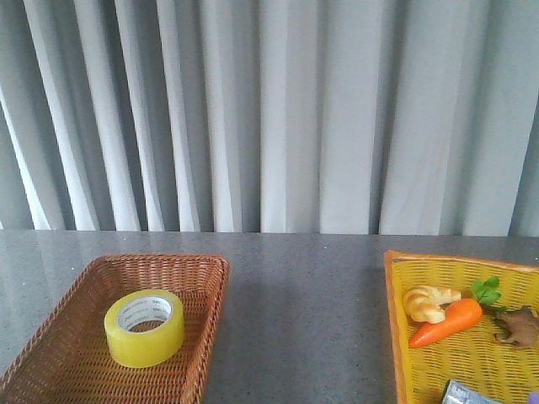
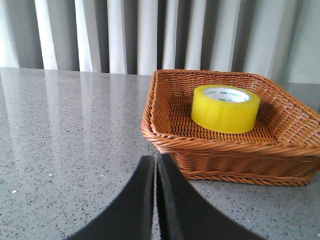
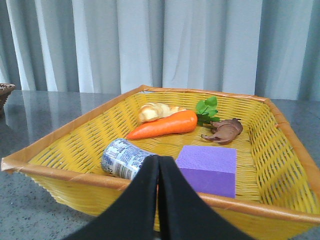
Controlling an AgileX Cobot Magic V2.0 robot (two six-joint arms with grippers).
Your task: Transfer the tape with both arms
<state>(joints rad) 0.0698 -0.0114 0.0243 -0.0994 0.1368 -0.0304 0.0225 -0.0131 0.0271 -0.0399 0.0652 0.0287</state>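
The yellow tape roll [image 1: 145, 327] with a white printed core lies flat in a brown wicker basket [image 1: 210, 278] at the front left of the table. It also shows in the left wrist view [image 2: 225, 108], inside the same basket [image 2: 220, 150]. My left gripper [image 2: 155, 161] is shut and empty, low over the table just short of the basket's near rim. My right gripper [image 3: 158, 162] is shut and empty, in front of the near rim of a yellow basket [image 3: 75, 175]. Neither arm shows in the front view.
The yellow basket [image 1: 400, 320] at the front right holds a toy croissant [image 1: 429, 301], an orange toy carrot [image 1: 446, 323], a brown toy animal [image 1: 518, 326], a small printed can [image 3: 124, 159] and a purple block [image 3: 207, 169]. Grey curtains hang behind the grey stone table [image 1: 303, 320].
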